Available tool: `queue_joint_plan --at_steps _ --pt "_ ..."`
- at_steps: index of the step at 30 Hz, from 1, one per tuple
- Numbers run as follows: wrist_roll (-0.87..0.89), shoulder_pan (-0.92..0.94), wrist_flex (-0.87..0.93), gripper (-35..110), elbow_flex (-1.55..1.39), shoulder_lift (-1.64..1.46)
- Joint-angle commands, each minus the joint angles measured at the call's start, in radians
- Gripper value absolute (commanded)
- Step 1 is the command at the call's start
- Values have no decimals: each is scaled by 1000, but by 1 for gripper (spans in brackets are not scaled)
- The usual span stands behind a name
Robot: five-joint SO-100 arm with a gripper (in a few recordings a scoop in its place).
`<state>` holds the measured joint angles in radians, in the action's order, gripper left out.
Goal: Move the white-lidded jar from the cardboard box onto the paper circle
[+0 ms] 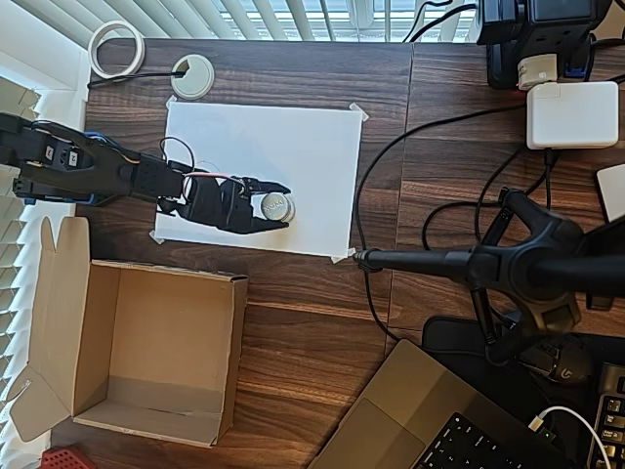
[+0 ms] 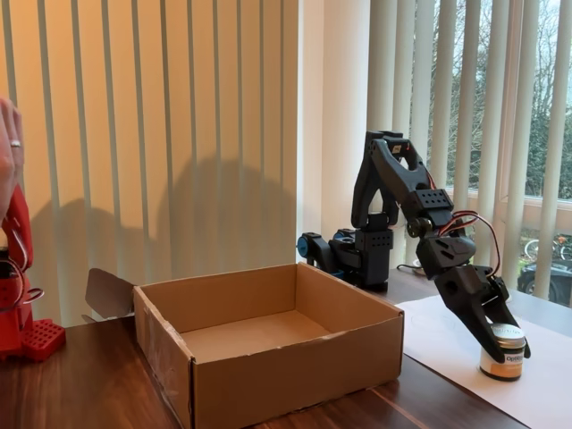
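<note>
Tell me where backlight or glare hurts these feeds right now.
Overhead view: blinds blow out along the top and left edges, but the jar in the claw reads clearly on white paper. Fixed view: window backlight leaves the arm dark.

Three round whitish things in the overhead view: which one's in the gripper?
The white-lidded jar, standing on the paper sheet between the gripper's fingers. The tape ring and holed disc lie at the far table edge.
</note>
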<state>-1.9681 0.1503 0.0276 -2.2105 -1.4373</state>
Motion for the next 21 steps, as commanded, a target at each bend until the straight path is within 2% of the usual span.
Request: queue_joint_plan --at_steps 1,16,19,21 --pt "9 -2 -58 37 -21 -117" --pt "288 38 -71 37 -193 -683" --pt "459 34 -71 36 -275 -808" --pt "646 3 -61 36 -373 -914"
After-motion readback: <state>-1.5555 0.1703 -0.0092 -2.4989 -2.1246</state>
